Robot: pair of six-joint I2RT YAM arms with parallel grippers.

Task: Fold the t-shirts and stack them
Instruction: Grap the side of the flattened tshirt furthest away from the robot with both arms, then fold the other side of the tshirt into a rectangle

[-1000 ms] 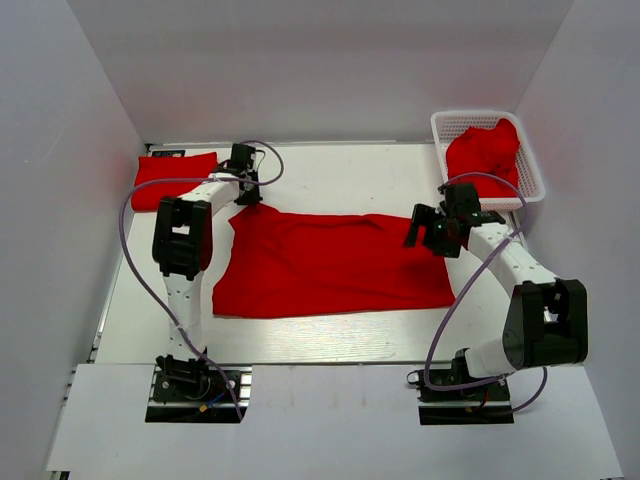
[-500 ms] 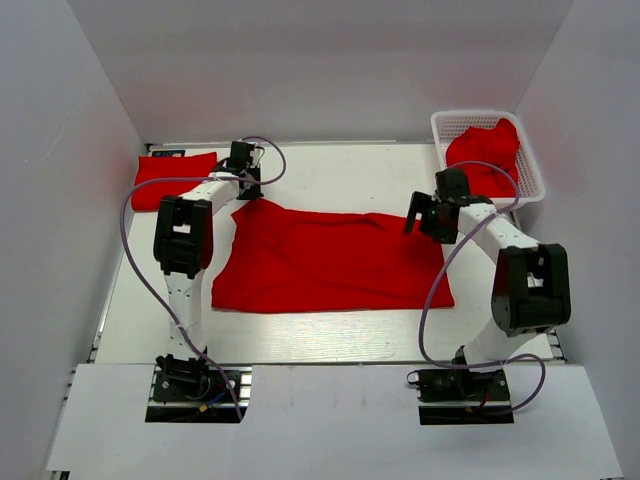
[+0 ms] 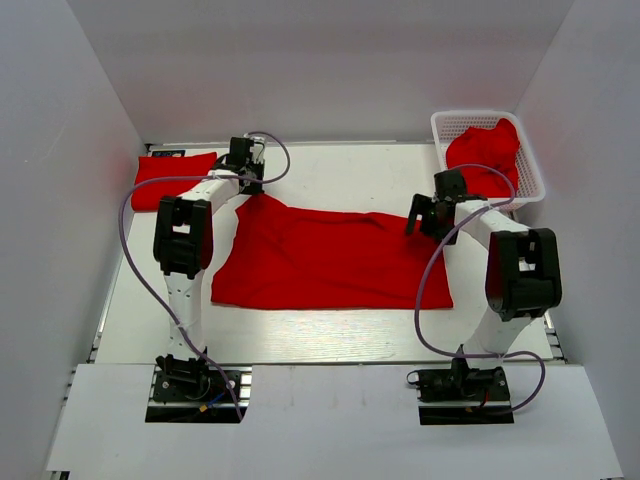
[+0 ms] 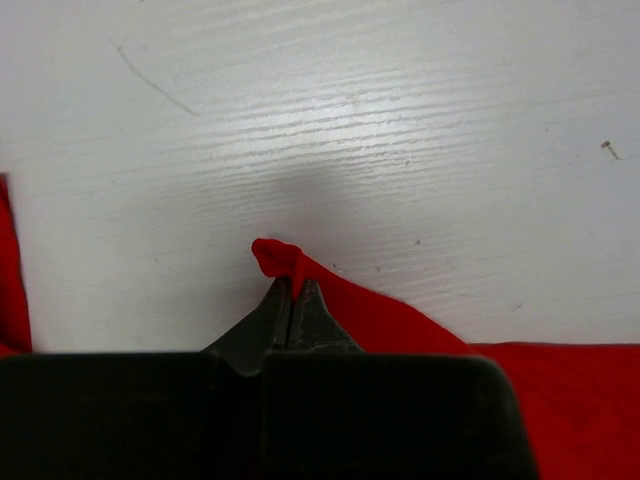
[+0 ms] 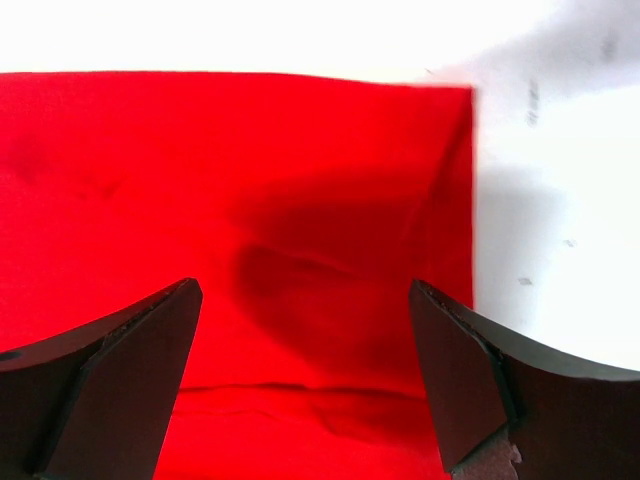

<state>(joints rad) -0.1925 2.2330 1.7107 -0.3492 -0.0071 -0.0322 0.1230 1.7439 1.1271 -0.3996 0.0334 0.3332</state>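
Note:
A red t-shirt lies spread across the middle of the table. My left gripper is shut on its far left corner, pinching a small tuft of fabric just above the table. My right gripper is open and empty, hovering over the shirt's far right corner, its fingers wide apart over the fabric. A folded red t-shirt lies at the far left. A crumpled red t-shirt sits in the basket.
A white mesh basket stands at the far right corner. White walls enclose the table on three sides. Purple cables loop beside both arms. A strip of the folded shirt shows at the left edge of the left wrist view.
My right gripper has moved away from me and slightly left, over the shirt's far right corner. The shirt's far left corner has been pulled a little farther back by the left gripper.

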